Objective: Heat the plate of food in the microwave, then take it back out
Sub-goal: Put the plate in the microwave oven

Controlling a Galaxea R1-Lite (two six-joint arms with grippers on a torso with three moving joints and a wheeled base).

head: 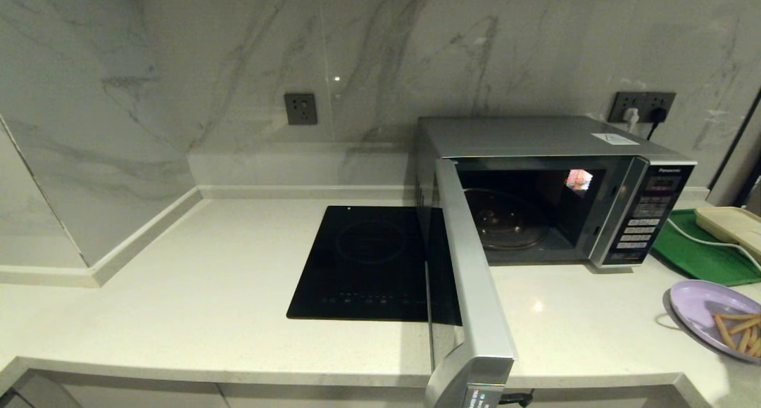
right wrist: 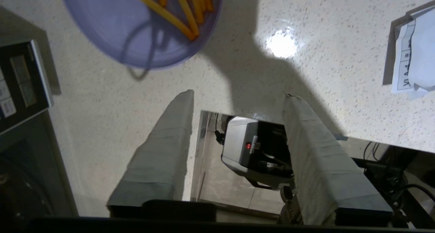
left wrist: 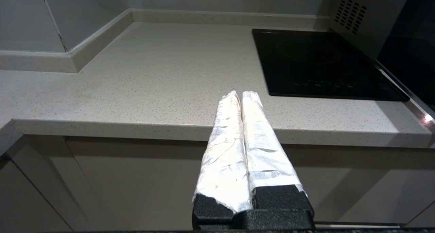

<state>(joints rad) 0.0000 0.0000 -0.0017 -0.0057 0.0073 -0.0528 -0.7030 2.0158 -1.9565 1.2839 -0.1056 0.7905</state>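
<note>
The Panasonic microwave (head: 553,188) stands on the bench (head: 208,301) at about 2 o'clock in the head view. Its door (head: 469,277) is swung fully open toward the bench edge, and the glass turntable (head: 505,220) inside carries nothing. The plate of food (head: 716,316) lies on the bench at 4 o'clock, in front of a green tray (head: 695,253) and apart from the microwave. The induction cooktop (head: 362,265) sits just left of the open door.

The right end effector (right wrist: 238,97) hangs over the bench edge near the plate, fingers (right wrist: 166,141) apart, gripping nothing. The left end effector (left wrist: 242,95) is parked at the front edge of the bench, fingers (left wrist: 226,141) pressed together, empty.
</note>
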